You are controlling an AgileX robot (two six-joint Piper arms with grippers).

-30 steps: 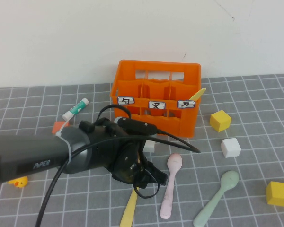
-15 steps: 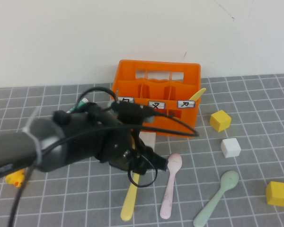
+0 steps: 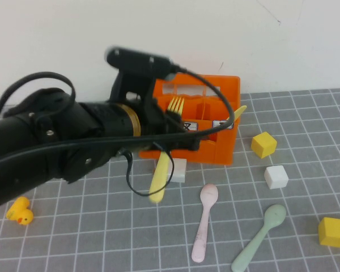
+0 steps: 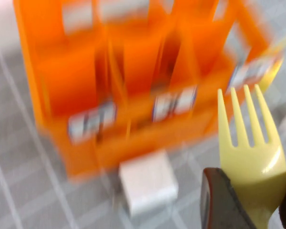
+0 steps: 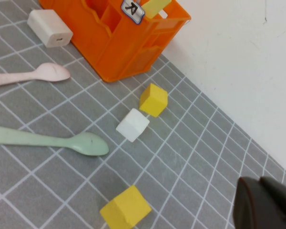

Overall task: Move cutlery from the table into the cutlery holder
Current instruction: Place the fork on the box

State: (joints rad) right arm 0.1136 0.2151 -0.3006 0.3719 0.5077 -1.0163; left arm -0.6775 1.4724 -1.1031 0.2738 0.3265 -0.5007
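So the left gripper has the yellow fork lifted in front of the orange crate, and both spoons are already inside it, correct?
Not quite. The high view shows the pink spoon and green spoon lying on the table. The left gripper does hold the yellow fork before the orange crate.

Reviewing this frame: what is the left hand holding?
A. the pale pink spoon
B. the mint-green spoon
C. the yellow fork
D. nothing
C. The left hand grips the yellow fork off the table, tines up in front of the cutlery holder; the pink spoon and mint-green spoon lie on the table. The right hand, shut, is parked away.
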